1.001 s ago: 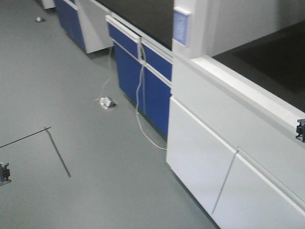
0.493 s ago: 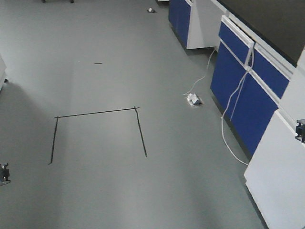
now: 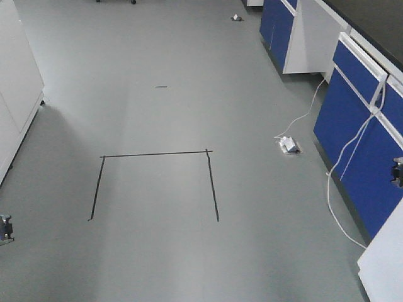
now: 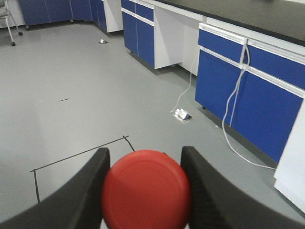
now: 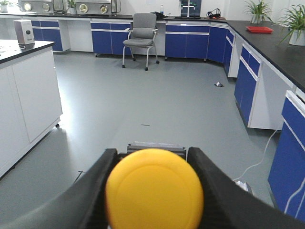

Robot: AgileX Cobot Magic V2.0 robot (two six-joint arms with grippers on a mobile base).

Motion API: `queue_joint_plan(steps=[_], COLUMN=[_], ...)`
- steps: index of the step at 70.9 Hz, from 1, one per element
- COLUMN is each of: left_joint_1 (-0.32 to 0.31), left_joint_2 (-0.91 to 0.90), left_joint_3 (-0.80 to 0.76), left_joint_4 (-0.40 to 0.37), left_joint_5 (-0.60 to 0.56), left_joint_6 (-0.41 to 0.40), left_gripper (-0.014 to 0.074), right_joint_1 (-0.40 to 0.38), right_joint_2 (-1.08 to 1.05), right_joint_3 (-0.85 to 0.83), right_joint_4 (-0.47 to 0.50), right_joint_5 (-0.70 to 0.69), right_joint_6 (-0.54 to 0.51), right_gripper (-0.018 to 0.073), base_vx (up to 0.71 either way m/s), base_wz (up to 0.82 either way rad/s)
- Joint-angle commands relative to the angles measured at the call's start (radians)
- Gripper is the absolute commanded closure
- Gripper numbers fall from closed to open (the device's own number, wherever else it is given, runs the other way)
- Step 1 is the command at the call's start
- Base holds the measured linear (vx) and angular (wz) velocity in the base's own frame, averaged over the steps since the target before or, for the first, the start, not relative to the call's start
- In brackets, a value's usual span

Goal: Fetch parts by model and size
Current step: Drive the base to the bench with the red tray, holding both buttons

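Note:
In the left wrist view my left gripper [image 4: 145, 188] is shut on the red-capped push-button switch [image 4: 146, 189]; its round red cap fills the space between the two black fingers. In the right wrist view my right gripper [image 5: 153, 191] is shut on the yellow-capped push-button switch [image 5: 154, 189]; a bit of its dark block base [image 5: 156, 146] shows behind the cap. In the front view only small dark tips of the arms show, at the left edge [image 3: 5, 228] and at the right edge [image 3: 397, 172]. Both switches are held above the grey floor.
Grey floor with a black tape rectangle outline [image 3: 155, 182]. Blue-fronted lab cabinets [image 3: 365, 119] run along the right, with a white cable [image 3: 337, 189] and a floor socket [image 3: 289, 145]. A white cabinet [image 3: 16, 88] stands at left. A grey chair [image 5: 142, 36] stands far back.
The front view has swung left: the white cabinet and blue cabinets slid to the right, and the tape rectangle and a white cabinet at left have come into view. The arm tips hold their places.

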Motion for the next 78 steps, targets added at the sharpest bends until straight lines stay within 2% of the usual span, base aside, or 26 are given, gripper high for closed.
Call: queue_joint_plan(steps=[1,32,78], left_joint_1=[-0.004,-0.004,-0.004], left_joint_2=[0.008,0.008,0.008], left_joint_3=[-0.026,-0.026,-0.026], left_joint_4=[0.007,0.007,0.007], left_joint_5=[-0.074,-0.074,-0.074], left_joint_6=[-0.009,-0.009,-0.009], left_gripper=[0.0603,0.0603,0.0603], right_joint_1=[-0.003,-0.003,-0.003], right_joint_2=[0.008,0.008,0.008], right_joint_3=[-0.030,-0.030,-0.030], right_joint_4=[-0.002,-0.002,-0.002], right_joint_5=[-0.082,-0.082,-0.081], right_joint_6=[-0.004,-0.004,-0.004], right_gripper=[0.0569,0.0569,0.0569], base_vx=[0.30,0.43,0.60], base_wz=[0.09,0.00,-0.01])
